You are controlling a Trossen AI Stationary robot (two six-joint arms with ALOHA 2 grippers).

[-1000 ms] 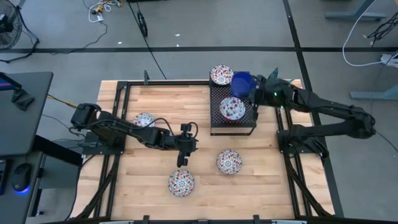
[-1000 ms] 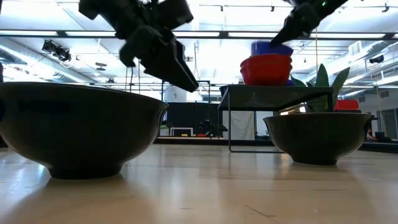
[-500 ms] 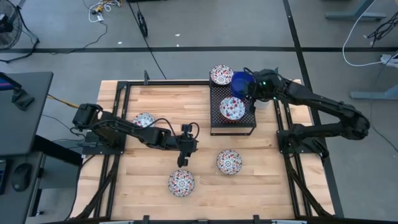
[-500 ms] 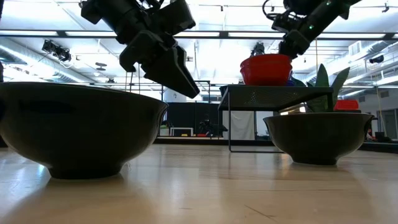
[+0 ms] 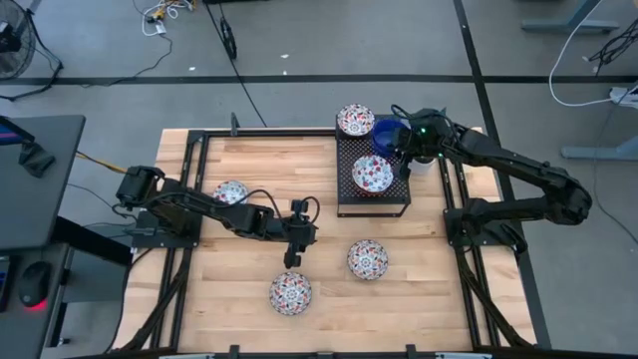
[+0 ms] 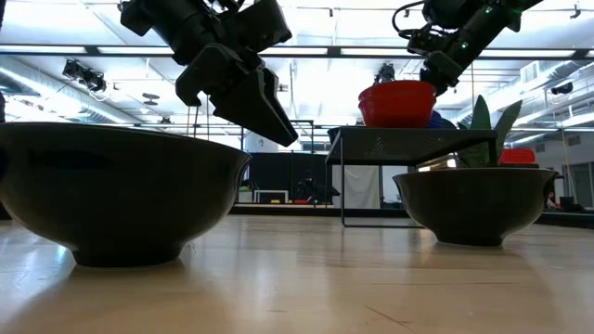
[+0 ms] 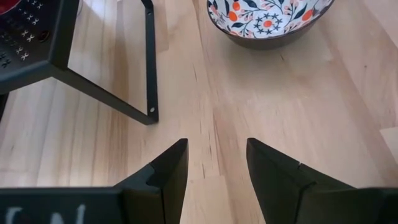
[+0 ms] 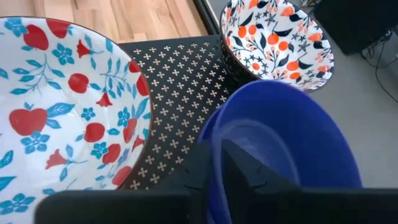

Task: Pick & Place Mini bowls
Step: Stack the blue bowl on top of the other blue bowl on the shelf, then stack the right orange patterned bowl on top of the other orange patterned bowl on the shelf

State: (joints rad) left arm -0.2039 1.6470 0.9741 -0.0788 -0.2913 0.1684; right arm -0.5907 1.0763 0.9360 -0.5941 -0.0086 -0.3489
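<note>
Straddling the rim of a blue bowl (image 8: pixel 292 143), the right fingers (image 8: pixel 239 165) still gripped it at the black stand's (image 5: pixel 373 199) 1 o'clock corner, beside two patterned bowls (image 5: pixel 371 175). Left fingers (image 7: pixel 214 163) hung apart over the table (image 5: pixel 249 160), 9 o'clock of another patterned bowl (image 5: pixel 367 258).

Overhead, table-level, two close wrist views

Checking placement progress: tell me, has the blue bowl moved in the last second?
Yes. The blue bowl came down onto the black rack, beside the patterned bowl.
</note>
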